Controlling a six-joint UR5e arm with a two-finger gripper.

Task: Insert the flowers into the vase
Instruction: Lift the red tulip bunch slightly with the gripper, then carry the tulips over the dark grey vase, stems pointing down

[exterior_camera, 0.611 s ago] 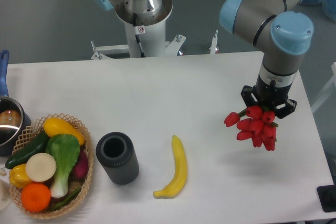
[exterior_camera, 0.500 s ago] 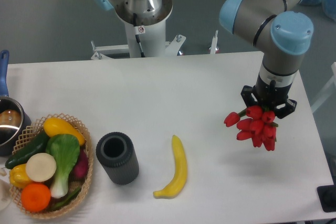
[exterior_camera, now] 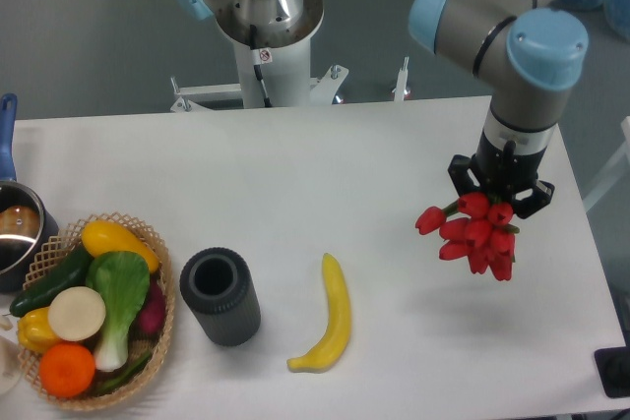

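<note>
Basket [exterior_camera: 157,243] of veg sits at the table's [exterior_camera: 325,164] left edge, and the vase [exterior_camera: 220,296] stands just beside it near the front, mouth up. A banana [exterior_camera: 330,314] lies between the vase and the arm. Over by the right edge the gripper [exterior_camera: 498,202] is clamped on the flowers [exterior_camera: 472,237], buds hanging above the table. Worry: the buds point toward the front, so unless it turns them, the stems won't go in. A low carry could clip the banana.
</note>
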